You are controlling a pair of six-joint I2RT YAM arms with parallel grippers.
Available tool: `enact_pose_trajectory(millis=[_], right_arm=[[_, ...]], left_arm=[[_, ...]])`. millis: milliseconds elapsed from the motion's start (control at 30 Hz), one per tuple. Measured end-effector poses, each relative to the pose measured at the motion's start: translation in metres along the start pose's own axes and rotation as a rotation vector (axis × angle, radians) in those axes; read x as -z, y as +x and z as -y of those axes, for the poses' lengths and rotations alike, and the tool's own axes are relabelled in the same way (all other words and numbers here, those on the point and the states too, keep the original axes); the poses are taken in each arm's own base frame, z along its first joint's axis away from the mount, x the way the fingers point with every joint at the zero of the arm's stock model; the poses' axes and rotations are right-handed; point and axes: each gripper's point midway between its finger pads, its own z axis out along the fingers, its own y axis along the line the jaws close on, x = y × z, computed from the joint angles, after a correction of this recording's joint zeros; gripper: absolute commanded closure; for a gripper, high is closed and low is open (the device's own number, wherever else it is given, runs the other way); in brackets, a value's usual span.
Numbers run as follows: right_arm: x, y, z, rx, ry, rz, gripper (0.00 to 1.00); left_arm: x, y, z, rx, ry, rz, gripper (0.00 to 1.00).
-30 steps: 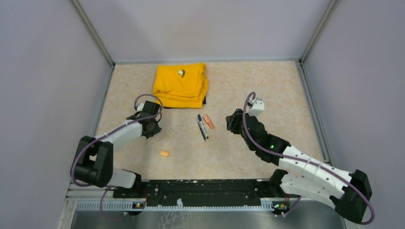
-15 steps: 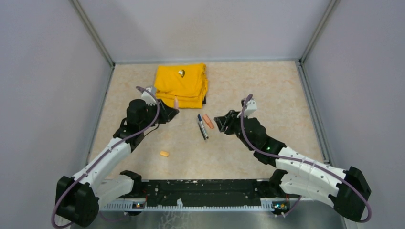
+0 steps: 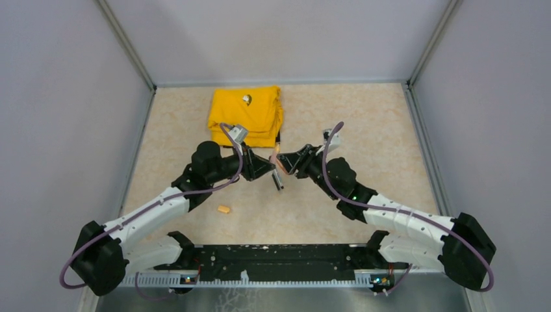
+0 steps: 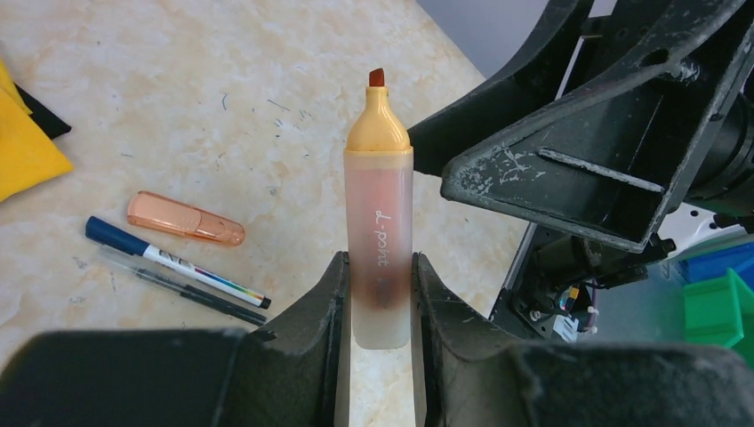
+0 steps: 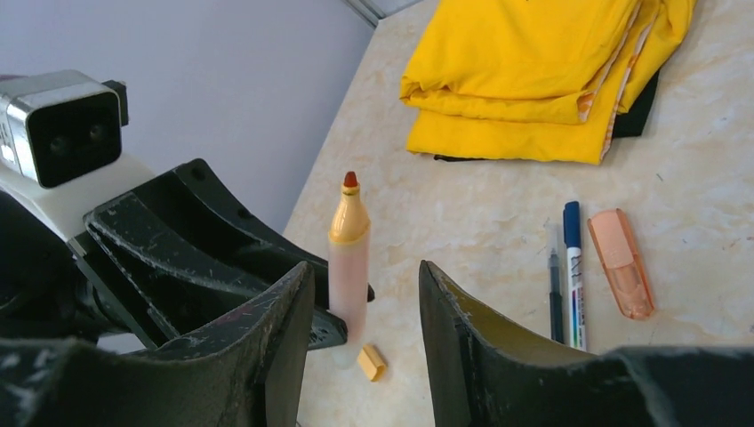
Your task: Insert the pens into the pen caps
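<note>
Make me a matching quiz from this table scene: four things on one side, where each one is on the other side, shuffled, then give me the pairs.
Things
1. orange marker
2. yellow cloth
3. small orange cap
4. white pen with a blue end

Places
A. lying flat beside a thin dark pen
B. folded at the far side of the table
C. clamped in the left gripper
D. lying alone toward the near edge

Pairs: 1-C, 2-B, 3-D, 4-A
</note>
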Motion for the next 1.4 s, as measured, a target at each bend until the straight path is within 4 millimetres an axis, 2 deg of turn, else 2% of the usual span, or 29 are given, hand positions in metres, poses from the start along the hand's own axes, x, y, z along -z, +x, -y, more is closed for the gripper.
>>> enact_pose_trajectory(millis=[200, 400, 633, 700, 900, 1033, 1167, 1200, 1233, 1400], right_arm=[[-0.007, 0.001, -0.004, -0.047, 0.008, -0.009, 0.55], [-0.010, 0.007, 0.001, -0.061, 0.028, -0.028, 0.63], [-0.013, 0.009, 0.001, -0.065, 0.049, -0.047, 0.78], [-0.013, 0.008, 0.000, -0.065, 0.051, -0.049, 0.85], [-0.012, 0.010, 0.002, -0.061, 0.058, -0.057, 1.00], [-0.011, 0.009, 0.000, -0.038, 0.041, -0.059, 1.00], [-0.001, 0.000, -0.013, 0.023, -0.055, -0.049, 1.00], [0.003, -0.004, -0.018, 0.039, -0.093, -0.045, 1.00], [0.006, -0.008, -0.022, 0.052, -0.122, -0.038, 1.00], [0.022, -0.034, -0.039, 0.099, -0.287, -0.004, 1.00]], left_arm=[[-0.006, 0.004, 0.006, -0.028, 0.025, -0.013, 0.91], [-0.012, 0.003, 0.014, -0.066, 0.053, -0.025, 0.91], [-0.014, 0.004, 0.015, -0.110, 0.061, -0.039, 0.87], [-0.014, 0.005, 0.015, -0.123, 0.061, -0.047, 0.85], [-0.014, 0.006, 0.014, -0.158, 0.054, -0.061, 0.68], [-0.014, 0.005, 0.015, -0.180, 0.059, -0.064, 0.61], [-0.010, -0.002, 0.029, -0.204, 0.113, -0.056, 0.54], [-0.008, -0.005, 0.034, -0.210, 0.131, -0.051, 0.48], [-0.006, -0.008, 0.040, -0.218, 0.154, -0.044, 0.46], [0.006, -0.026, 0.071, -0.254, 0.273, -0.013, 0.44]])
